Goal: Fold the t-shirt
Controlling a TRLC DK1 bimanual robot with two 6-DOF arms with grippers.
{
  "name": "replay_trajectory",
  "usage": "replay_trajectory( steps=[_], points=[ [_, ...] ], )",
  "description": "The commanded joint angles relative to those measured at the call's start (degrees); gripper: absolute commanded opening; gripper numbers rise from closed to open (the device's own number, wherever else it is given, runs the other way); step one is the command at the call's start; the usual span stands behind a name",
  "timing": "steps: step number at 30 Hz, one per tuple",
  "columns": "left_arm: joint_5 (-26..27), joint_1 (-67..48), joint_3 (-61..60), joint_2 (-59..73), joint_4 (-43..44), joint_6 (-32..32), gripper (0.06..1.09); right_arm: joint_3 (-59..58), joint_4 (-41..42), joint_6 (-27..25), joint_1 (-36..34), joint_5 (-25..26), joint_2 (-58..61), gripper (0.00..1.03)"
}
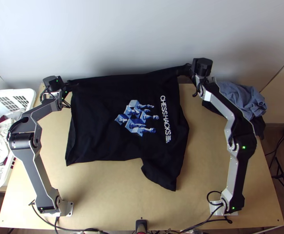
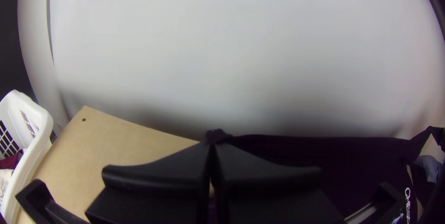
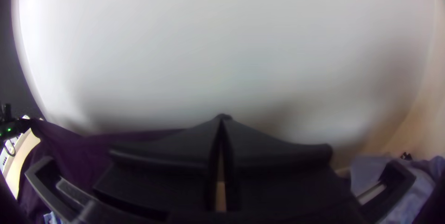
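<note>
The left tool [image 2: 211, 146], at the upper left of the top view, has its fingers closed on a corner of the black t-shirt [image 1: 99, 124]. The right tool [image 3: 222, 120], at the upper right, has its fingers together on another bit, maybe a sleeve. The shirt lies spread across the middle of the frame, picture side up, with its top edge pulled between both tools. A loose part that looks like a sleeve pokes out at the lower middle.

Each tool pinches only a small bit, so a hard tug could make one side slip out. If one arm goes faster, the fold may come out crooked. The loose part could get tucked under in a lump.

The wall [image 1: 142, 35] is close behind both tools, so going further that way could bump it. The white basket [image 1: 32, 95] sits beside the left arm, and the blue cloth [image 1: 239, 99] is near the right arm and could get snagged. The bench [image 1: 114, 199] gives room for a fold toward the lower middle.
</note>
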Motion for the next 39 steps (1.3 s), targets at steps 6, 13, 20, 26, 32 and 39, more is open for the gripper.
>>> replay_trajectory(
  steps=[6, 13, 20, 26, 32, 39],
  points=[
    [0.2, 0.3, -3.6, -1.9, -2.3, 3.4, 0.10, -15.4, -1.8, -1.1, 2.0, 1.4, -10.8, 0.03],
    [2.8, 0.3, -5.7, -4.0, -3.3, 5.7, 0.10, -21.9, -5.0, -1.2, 3.3, 1.4, -15.8, 0.03],
    [4.7, 1.2, -7.2, -6.2, -5.7, 6.5, 0.10, -25.0, -8.1, -1.6, 3.2, 1.3, -20.2, 0.03],
    [4.7, 2.5, -10.9, -8.9, -5.7, 6.5, 0.10, -30.6, -9.2, -1.5, 5.0, 1.3, -25.7, 0.03],
    [4.7, 3.1, -14.6, -10.7, -5.4, 7.4, 0.10, -36.4, -10.6, -1.3, 7.5, 1.3, -30.2, 0.03],
    [4.7, 3.2, -18.5, -13.0, -4.7, 7.7, 0.10, -40.8, -12.4, -0.9, 8.4, 1.3, -34.7, 0.03]
  ],
)
